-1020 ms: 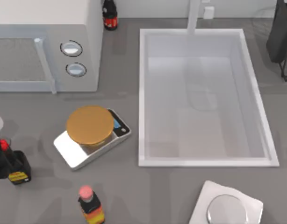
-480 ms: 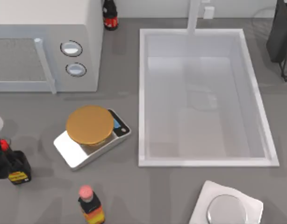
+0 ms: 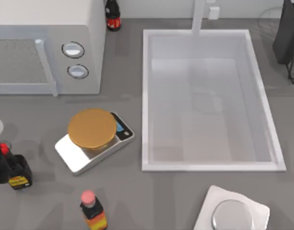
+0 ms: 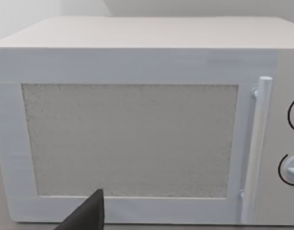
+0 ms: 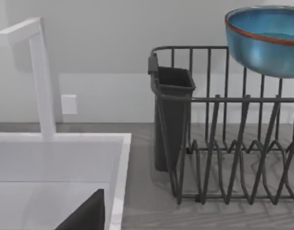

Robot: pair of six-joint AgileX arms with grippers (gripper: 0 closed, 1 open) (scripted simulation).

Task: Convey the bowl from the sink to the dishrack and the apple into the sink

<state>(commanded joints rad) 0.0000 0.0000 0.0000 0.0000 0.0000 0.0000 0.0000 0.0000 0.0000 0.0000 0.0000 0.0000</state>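
Right gripper (image 5: 85, 216): a dark tip is recorded at the edge of the right wrist view, over the near part of the large white rectangular sink (image 3: 145, 100). Whether it is open or closed cannot be told, and nothing is seen held in it.

Left gripper (image 4: 84, 218): it is directed at the white boxy microwave (image 3: 46, 45) at the table's back left corner. Its state likewise cannot be told.

The glossy round blue bowl (image 5: 264, 40) with its reddish-brown rim is noted high over the dark wire dishrack (image 5: 223, 143), just beyond the sink's right rim at the table's back right. Contact with the wires cannot be confirmed, and no gripper is seen on it.

The basin's floor is observed bare, beneath the white faucet post (image 5: 41, 76).

Progress, as judged: the bowl's transfer is taken as done or nearly so. The apple's transfer is not yet done. The apple's place cannot be told: a small red patch (image 3: 4, 149) at the table's left edge is too small to identify.
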